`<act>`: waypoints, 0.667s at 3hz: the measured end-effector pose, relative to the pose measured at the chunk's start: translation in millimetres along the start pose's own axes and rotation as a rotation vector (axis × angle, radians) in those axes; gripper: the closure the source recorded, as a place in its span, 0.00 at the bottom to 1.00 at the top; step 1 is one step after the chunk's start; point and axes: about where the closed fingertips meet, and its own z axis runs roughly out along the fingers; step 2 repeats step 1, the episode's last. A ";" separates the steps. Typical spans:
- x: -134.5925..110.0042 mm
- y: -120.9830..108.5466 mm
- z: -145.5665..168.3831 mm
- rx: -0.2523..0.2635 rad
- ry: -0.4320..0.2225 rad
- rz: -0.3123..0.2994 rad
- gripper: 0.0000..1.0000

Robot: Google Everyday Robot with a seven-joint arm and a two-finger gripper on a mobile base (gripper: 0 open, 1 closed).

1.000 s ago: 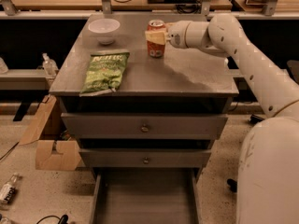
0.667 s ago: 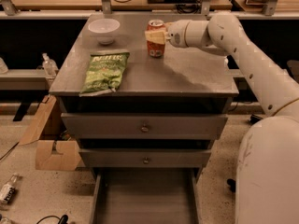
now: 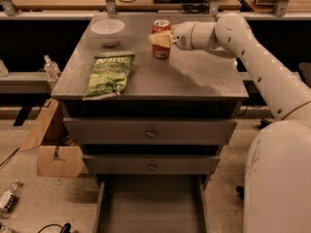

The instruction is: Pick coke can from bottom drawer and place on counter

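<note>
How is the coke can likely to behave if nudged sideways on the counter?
The can stands upright on the counter, tall for its narrow base, so it would probably tip, then roll. Its smooth metal likely slides easily. The end effector sits at its upper side, where a push would likely tip it most.

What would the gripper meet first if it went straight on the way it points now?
The coke can, standing on the counter right at the gripper, which points leftward in the picture. Beyond it the white bowl seems roughly in line; depth is unclear.
</note>
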 end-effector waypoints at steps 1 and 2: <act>0.4 1.5 2.2 -0.003 0.000 0.001 0.00; 0.4 1.5 2.2 -0.003 0.000 0.001 0.00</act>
